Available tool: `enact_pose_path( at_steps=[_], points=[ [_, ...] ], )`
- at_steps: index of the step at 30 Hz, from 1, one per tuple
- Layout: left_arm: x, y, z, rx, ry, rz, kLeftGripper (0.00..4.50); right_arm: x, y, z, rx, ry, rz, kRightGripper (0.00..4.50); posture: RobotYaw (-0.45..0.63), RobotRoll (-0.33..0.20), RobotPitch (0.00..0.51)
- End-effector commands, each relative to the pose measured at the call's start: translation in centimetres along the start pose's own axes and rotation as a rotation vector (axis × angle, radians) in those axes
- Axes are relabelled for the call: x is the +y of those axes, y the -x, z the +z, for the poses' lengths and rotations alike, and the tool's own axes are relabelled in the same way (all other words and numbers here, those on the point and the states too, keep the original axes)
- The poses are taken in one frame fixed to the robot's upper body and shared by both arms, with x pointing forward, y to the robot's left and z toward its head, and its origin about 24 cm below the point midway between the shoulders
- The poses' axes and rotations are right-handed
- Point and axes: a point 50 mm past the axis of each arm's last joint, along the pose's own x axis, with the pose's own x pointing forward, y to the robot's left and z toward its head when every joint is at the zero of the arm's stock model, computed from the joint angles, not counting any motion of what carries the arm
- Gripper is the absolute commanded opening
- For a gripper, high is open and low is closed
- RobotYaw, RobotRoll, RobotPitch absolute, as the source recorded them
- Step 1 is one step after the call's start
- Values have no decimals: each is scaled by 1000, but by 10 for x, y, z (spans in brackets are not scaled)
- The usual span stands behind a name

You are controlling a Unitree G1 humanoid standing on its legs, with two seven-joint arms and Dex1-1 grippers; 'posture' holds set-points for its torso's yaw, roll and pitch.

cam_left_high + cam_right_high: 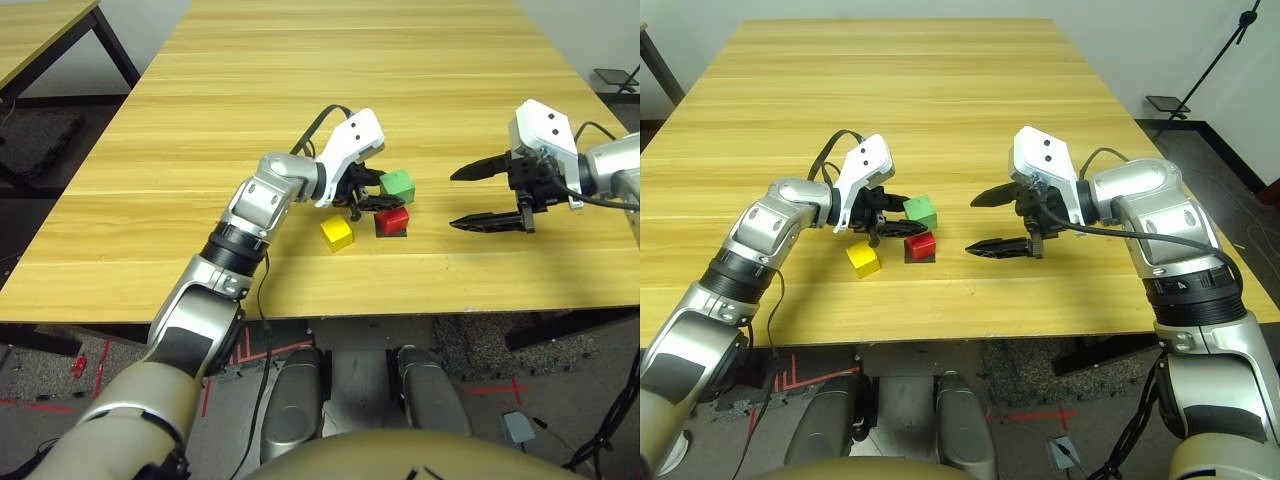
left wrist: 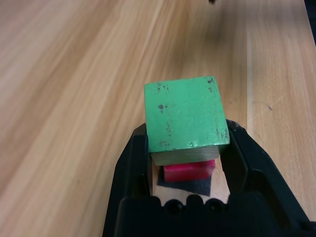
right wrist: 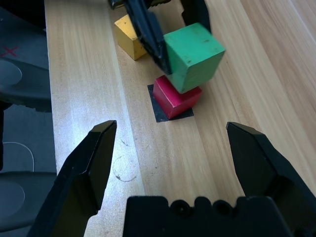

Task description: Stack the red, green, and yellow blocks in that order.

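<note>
My left gripper (image 1: 379,192) is shut on the green block (image 1: 398,183), one finger (image 2: 132,163) on each side. The block hangs tilted just over the red block (image 3: 175,96); I cannot tell whether the two touch. The red block sits on a flat black square patch (image 3: 160,117). The yellow block (image 1: 337,233) lies on the table to the left of the red one, close to the left forearm. My right gripper (image 1: 478,197) stands open to the right of the blocks, its fingers pointing at them with nothing between.
The blocks lie near the front edge of the wooden table (image 1: 300,80), which stretches far back. A second table (image 1: 40,30) stands at the far left, across a gap.
</note>
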Motion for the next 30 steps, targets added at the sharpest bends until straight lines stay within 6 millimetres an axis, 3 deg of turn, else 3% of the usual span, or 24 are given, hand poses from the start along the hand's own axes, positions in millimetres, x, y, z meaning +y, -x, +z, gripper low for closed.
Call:
enact_pose_path(
  at_steps=[1, 28, 30],
  points=[
    [-4, -3, -2, 7, -4, -4, 2087, 1, 3, -2, 7, -10, -12, 4500, 54, -42, 91],
    [-9, -10, -3, 27, -4, -30, 2087, 4, 3, -2, 2, -27, -24, 4500, 41, -36, 107],
    [-10, -10, -4, 28, -5, -29, 2809, 4, 2, -2, -1, -27, -23, 4500, 52, -35, 106]
  ],
)
